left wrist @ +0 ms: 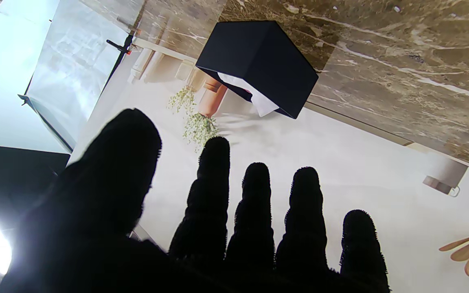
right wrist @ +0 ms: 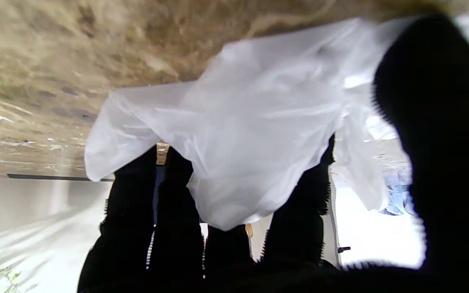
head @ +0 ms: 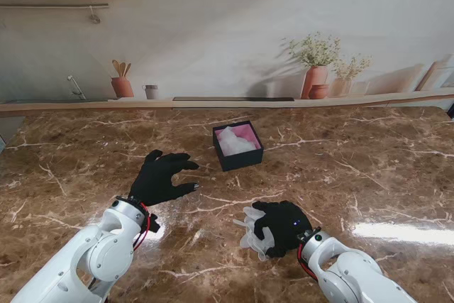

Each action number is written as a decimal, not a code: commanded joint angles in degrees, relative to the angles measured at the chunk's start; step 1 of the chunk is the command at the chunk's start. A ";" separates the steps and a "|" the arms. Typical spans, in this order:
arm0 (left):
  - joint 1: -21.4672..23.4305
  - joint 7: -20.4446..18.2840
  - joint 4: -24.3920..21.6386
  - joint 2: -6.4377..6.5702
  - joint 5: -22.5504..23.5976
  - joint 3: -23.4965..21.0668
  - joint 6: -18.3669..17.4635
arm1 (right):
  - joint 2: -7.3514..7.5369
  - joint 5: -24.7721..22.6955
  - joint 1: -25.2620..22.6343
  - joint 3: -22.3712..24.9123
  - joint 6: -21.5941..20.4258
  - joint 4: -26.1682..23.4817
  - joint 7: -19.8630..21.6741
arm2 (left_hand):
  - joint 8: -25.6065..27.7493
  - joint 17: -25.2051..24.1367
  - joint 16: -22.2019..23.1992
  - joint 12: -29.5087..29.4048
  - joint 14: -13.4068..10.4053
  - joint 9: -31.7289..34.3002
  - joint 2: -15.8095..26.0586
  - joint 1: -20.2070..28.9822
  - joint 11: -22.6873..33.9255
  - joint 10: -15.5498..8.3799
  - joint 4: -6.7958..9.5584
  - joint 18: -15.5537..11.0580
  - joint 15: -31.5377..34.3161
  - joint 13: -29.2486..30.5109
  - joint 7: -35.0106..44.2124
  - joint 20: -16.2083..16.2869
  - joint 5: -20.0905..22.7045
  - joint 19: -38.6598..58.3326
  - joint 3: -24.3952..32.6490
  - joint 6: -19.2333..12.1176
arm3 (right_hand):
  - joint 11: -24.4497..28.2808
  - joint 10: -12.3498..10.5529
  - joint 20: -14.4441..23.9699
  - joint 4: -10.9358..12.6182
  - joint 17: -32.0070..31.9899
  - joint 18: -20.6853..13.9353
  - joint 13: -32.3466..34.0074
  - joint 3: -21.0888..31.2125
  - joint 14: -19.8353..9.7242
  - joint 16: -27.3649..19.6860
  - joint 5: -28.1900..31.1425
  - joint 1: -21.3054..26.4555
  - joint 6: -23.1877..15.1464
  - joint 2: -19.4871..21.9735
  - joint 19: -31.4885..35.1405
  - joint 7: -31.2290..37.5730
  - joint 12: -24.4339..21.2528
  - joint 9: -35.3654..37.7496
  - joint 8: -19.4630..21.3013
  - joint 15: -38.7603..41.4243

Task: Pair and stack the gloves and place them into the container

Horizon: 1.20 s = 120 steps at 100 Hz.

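The right hand (head: 280, 227), near and right of the box (head: 237, 145), grips a translucent glove (head: 252, 235), while the left hand (head: 162, 177) hovers spread and empty.

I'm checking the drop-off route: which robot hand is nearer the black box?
Left. The left robot hand hovers open just left of the black box; the right robot hand, gripping a translucent glove, sits nearer me.

One black box (head: 237, 145); two white glove bundles, one in the box and one in the right hand, count unclear; two black hands: left hand (head: 159, 177), right hand (head: 281, 226).

Brown marble table (head: 369, 175), kitchen backdrop wall (head: 234, 26) (printed)
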 commanded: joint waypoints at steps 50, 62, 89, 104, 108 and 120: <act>0.09 -0.27 0.34 0.04 -0.55 0.45 -0.82 | -1.82 3.97 6.19 -3.70 3.71 6.31 -6.08 | 0.41 -1.05 -0.71 -1.12 -2.24 -0.49 2.14 0.62 -1.38 -1.33 1.22 0.19 -1.90 -2.72 -0.35 1.15 0.00 -2.93 -2.14 -1.20 | 18.20 -6.53 -3.40 6.68 30.10 -4.99 35.05 3.74 -4.97 18.87 11.47 26.30 2.23 2.70 29.38 9.28 28.07 43.97 -2.26 33.07; 0.14 -0.35 0.34 0.03 -0.78 0.62 -0.79 | -2.39 4.58 7.87 -3.02 2.51 5.48 -8.41 | 0.36 -0.96 -0.72 -1.11 -2.36 -0.58 2.48 0.56 -1.43 -1.24 1.23 0.20 -1.92 -2.71 -0.45 1.31 -0.10 -2.84 -2.38 -1.13 | 17.89 -6.21 -3.47 6.59 30.75 -4.86 35.05 3.78 -4.38 18.34 10.62 25.99 2.74 2.71 29.83 8.92 28.40 44.38 -6.89 34.13; 0.55 -0.09 0.07 -0.09 -1.20 0.40 -0.46 | -4.41 11.06 16.26 -4.50 1.82 7.18 -9.98 | 0.28 -0.99 -0.78 -1.11 -2.43 -0.71 2.75 0.60 -1.46 -1.17 1.31 0.25 -2.02 -2.87 -0.63 1.50 -0.32 -2.73 -2.98 -0.93 | 17.76 -5.91 -3.51 6.65 31.54 -4.95 35.36 4.06 -4.38 18.32 9.72 25.18 3.27 3.86 30.70 9.14 28.23 44.96 -17.80 34.81; 1.14 0.18 -0.30 -0.14 -1.20 -0.26 -0.10 | -6.29 15.91 23.37 -8.02 3.39 11.84 -12.74 | 0.25 -1.01 -0.81 -1.11 -2.46 -0.72 2.89 0.80 -1.47 -1.16 1.39 0.18 -2.05 -2.93 -0.67 1.46 -0.36 -2.83 -3.31 -0.90 | 17.27 -5.33 -3.80 6.46 31.64 -5.45 35.48 3.74 -4.18 17.92 8.50 24.08 3.46 4.51 30.87 10.93 27.37 44.95 -20.70 34.35; 1.29 0.26 -0.40 -0.15 -1.15 -0.41 -0.01 | -6.77 16.67 25.31 -9.23 4.05 13.37 -13.72 | 0.24 -1.00 -0.81 -1.11 -2.50 -0.72 2.95 0.77 -1.46 -1.19 1.40 0.16 -2.04 -2.91 -0.70 1.46 -0.40 -2.84 -3.40 -0.84 | 17.19 -5.16 -3.80 6.46 31.66 -5.48 35.61 3.34 -4.19 18.07 8.04 23.83 3.52 4.74 31.08 11.94 27.05 44.98 -22.34 34.28; 1.71 0.23 -0.72 -0.14 -1.07 -0.88 0.23 | -7.99 18.38 30.76 -12.85 5.88 18.02 -15.88 | 0.23 -0.98 -0.83 -1.10 -2.45 -0.70 3.12 0.74 -1.45 -1.08 1.44 0.16 -2.08 -3.02 -0.72 1.47 -0.39 -2.86 -3.71 -0.75 | 17.12 -4.90 -3.72 6.16 31.94 -5.88 35.93 2.70 -4.44 18.44 7.10 22.82 3.49 5.00 31.77 14.28 26.21 45.26 -26.82 34.53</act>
